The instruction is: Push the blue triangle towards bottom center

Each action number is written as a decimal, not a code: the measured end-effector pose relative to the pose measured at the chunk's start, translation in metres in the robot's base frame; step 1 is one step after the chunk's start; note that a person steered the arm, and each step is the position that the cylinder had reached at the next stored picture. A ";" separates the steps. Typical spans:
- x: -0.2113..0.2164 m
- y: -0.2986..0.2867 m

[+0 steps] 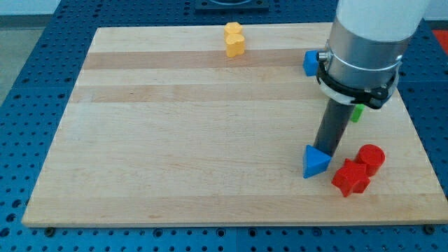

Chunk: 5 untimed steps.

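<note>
Camera view: the wooden tabletop (210,140) fills most of the frame, and the arm comes in from the view's top right. Its end effector is a straight dark rod with no jaws, so there is nothing to open, close or hold; it can only push. My tip (327,151) sits at the upper right edge of the blue triangle (316,162), touching it or just beside it; the contact itself is too small to confirm.

The blue triangle lies in the lower right part of the tabletop, some way above the bottom edge and well to the right of its middle. Just beside it, on the view's right, stand a red star-shaped block (351,177) and a red cylinder (371,158), the two close together. Near the arm's wide collar a second blue block (311,63) shows, partly hidden, so its shape is unclear. A sliver of a green block (358,113) peeks out behind the rod. A yellow block (234,40), lobed like a heart or a double piece, rests near the top edge.

As I judge it, the task is only partly done: the triangle is still too high on the tabletop, and what remains is a push left and down to the bottom centre. From its place at the triangle's upper right, the tip looks reasonably set for that.
</note>
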State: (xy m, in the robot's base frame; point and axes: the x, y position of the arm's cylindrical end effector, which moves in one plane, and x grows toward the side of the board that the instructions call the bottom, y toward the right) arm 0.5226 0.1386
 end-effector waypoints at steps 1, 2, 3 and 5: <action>0.003 0.003; 0.006 0.004; 0.010 0.004; 0.011 -0.005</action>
